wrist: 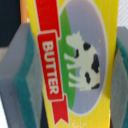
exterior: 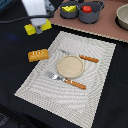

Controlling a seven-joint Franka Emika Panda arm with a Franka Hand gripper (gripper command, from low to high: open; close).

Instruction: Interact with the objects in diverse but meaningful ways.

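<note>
My gripper (exterior: 38, 22) stands at the far left of the exterior view, holding the yellow butter block (exterior: 36, 28) above the dark table. In the wrist view the butter block (wrist: 75, 60), with its red "BUTTER" label and a cow, fills the space between the grey finger pads (wrist: 22, 75), which press on both its sides. The golden-brown bread loaf (exterior: 38, 55) lies beside the placemat. Two grey-blue pots stand at the back: one (exterior: 64, 11) holds the yellow cheese wedge (exterior: 69, 8), the other (exterior: 91, 17) holds the red tomato (exterior: 87, 8).
A striped placemat (exterior: 100, 65) carries a tan plate (exterior: 69, 66), a knife (exterior: 85, 58) and a fork (exterior: 67, 81), both with orange handles. A grey bowl (exterior: 123, 17) sits at the back right on a brown surface.
</note>
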